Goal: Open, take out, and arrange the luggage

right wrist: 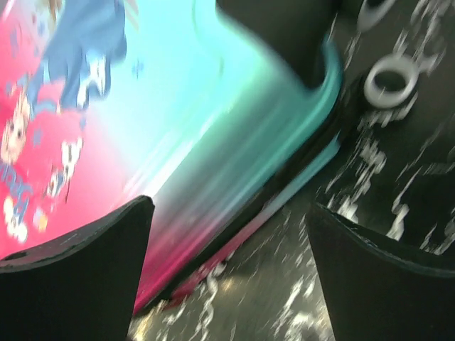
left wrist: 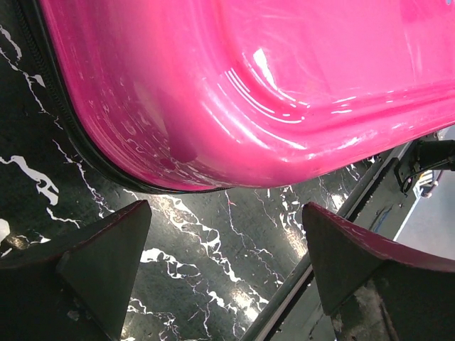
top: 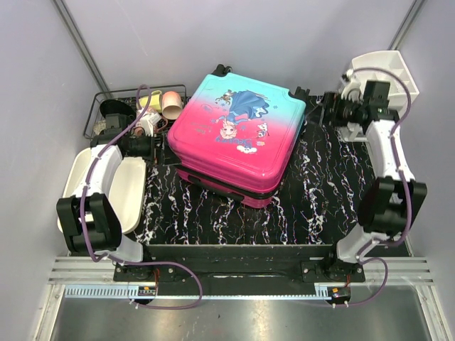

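Closed luggage (top: 250, 126), printed lettering (top: 239, 144) unreadable

Readable text: none that you can make out in any view.
Lid of the luggage (top: 238, 106): a short line of dark lettering (top: 240, 145) stands under the cartoon print; from the top camera it is too small for you to read.
Right wrist view: lettering shows at the lid's left edge, blurred beyond reading.
Brands, numbers, signs: you can read none.
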Motion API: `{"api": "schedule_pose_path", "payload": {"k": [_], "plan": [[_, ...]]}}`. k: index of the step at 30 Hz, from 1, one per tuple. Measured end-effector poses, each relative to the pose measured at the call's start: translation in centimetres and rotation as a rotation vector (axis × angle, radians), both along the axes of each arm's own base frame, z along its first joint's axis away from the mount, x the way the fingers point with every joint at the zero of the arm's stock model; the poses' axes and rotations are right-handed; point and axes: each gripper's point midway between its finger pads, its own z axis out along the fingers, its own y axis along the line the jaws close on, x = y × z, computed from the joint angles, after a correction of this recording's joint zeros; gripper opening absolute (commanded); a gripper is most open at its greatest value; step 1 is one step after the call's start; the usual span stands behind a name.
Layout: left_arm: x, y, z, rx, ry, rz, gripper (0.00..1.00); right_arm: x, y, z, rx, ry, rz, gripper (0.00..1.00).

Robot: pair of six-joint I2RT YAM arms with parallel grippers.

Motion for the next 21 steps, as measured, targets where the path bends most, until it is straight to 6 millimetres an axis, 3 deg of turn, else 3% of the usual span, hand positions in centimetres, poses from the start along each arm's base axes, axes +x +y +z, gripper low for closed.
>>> {"api": "schedule_pose_path", "payload": {"k": [6, 10, 16, 21], "plan": [[0.0, 0.0, -0.1, -0.002, 0.009, 0.008, 0.93, 9.8, -1.3, 5.8, 0.034, -0.2, -0.039, 0.97], [0.1, 0.0, -0.6, -0.006, 0.015, 0.022, 0.93, 14.5, -1.4, 7.7, 0.075, -0.269, -0.057, 0.97], [-1.2, -0.1, -1.7, -0.009, 0.059, 0.048, 0.94, 20.7, 0.2, 6.3, 0.123, -0.298, -0.048, 0.97], [-1.8, -0.1, -1.1, -0.003, 0.047, 0.05, 0.94, 22.6, 2.3, 1.0, 0.152, -0.207, -0.026, 0.93]]}}
